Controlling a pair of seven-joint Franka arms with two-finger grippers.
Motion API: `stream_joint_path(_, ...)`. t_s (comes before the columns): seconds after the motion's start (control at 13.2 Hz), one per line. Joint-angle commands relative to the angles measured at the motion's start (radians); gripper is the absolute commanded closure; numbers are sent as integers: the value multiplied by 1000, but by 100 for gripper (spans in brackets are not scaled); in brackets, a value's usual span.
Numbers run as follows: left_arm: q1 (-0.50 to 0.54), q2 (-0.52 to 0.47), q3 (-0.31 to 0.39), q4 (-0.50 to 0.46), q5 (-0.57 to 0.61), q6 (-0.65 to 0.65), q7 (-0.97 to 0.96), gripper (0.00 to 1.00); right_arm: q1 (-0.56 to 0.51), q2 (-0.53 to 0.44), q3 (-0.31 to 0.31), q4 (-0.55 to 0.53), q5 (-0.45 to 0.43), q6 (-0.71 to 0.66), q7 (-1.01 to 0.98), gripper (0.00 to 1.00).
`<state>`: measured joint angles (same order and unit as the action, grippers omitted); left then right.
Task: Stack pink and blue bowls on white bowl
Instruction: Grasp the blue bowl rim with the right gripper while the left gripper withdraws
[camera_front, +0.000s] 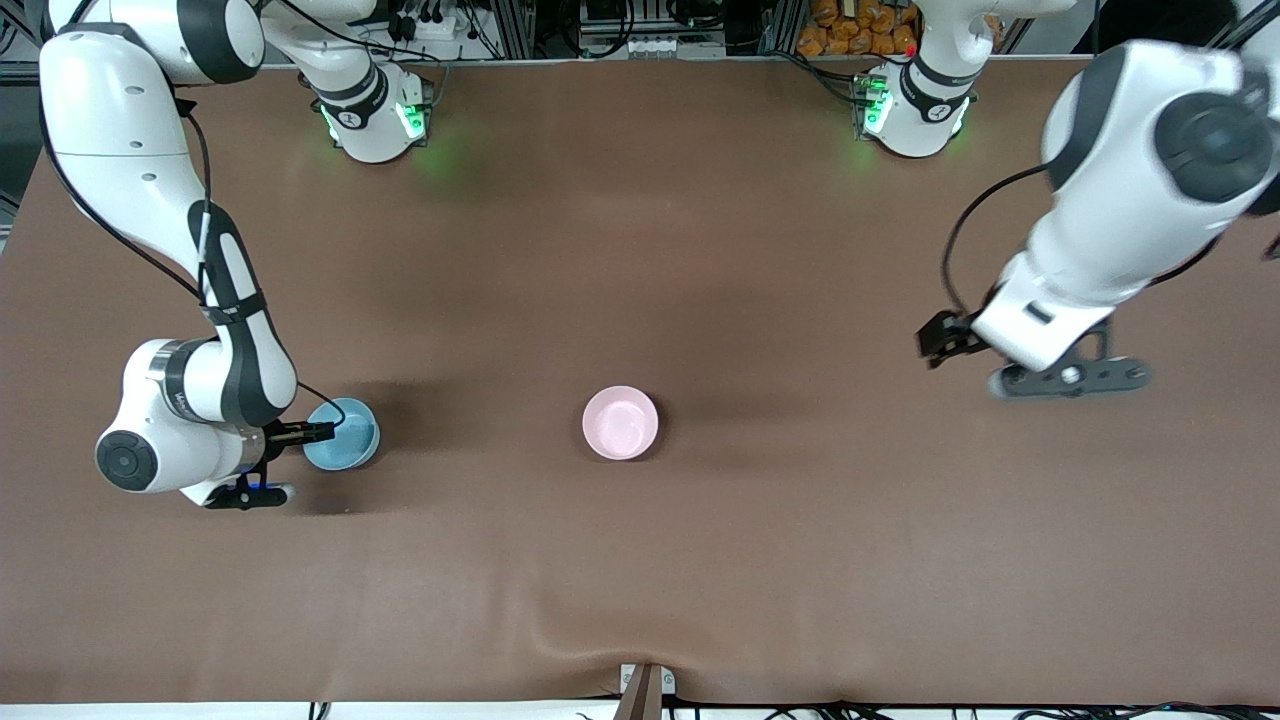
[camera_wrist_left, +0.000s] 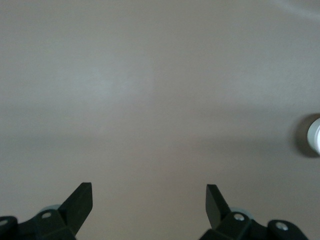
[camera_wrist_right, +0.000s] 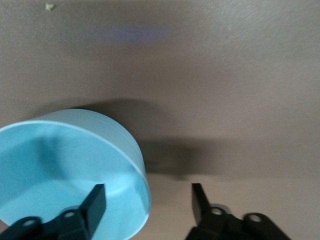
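Note:
The light blue bowl (camera_front: 342, 433) stands upright on the table toward the right arm's end. My right gripper (camera_front: 250, 493) is open at it. In the right wrist view the bowl (camera_wrist_right: 65, 165) has its rim between the gripper's (camera_wrist_right: 147, 192) two fingers, one over the inside and one outside over the table. The pale pink bowl (camera_front: 620, 422) stands alone at the table's middle. My left gripper (camera_front: 1070, 377) is open and empty over bare table toward the left arm's end, as its wrist view (camera_wrist_left: 149, 192) shows. The white bowl does not show in the front view.
A pale round rim (camera_wrist_left: 315, 136) shows at the edge of the left wrist view; I cannot tell which bowl it is. The brown table cloth (camera_front: 640, 600) has a small fold at its edge nearest the front camera.

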<state>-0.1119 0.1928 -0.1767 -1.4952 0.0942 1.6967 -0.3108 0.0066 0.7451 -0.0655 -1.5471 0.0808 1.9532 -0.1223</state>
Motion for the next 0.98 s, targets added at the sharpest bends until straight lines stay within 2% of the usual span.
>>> stream_joint_path(0.0,27,-74,-3,-23,4,-72,74,0,-3,-6,3,-2,43,9,-8,100)
stream_joint_path(0.15,60,-105,-3,-25,-8,-112,128,0,-2,-9,4,4,45,10,-8,100)
stream_joint_path(0.23,84,-122,-3,-25,-54,-130,133,0,-2,-9,6,7,53,16,-8,100)
stream_joint_path(0.3,110,-137,-3,-26,-92,-141,137,0,-2,-10,4,15,80,19,-8,100)
stream_joint_path(0.45,120,-171,-3,-34,-97,-181,150,0,0,-21,9,33,137,21,-17,100)
stream_joint_path(0.6,123,-219,-3,-78,-99,-184,147,0,32,-24,57,93,142,15,-7,100)
stream_joint_path(0.76,123,-263,-1,-121,-99,-183,144,0,58,-32,96,98,152,16,-1,100)
stream_joint_path(0.91,124,-289,2,-144,-97,-183,148,0,88,-35,131,104,230,21,164,100)
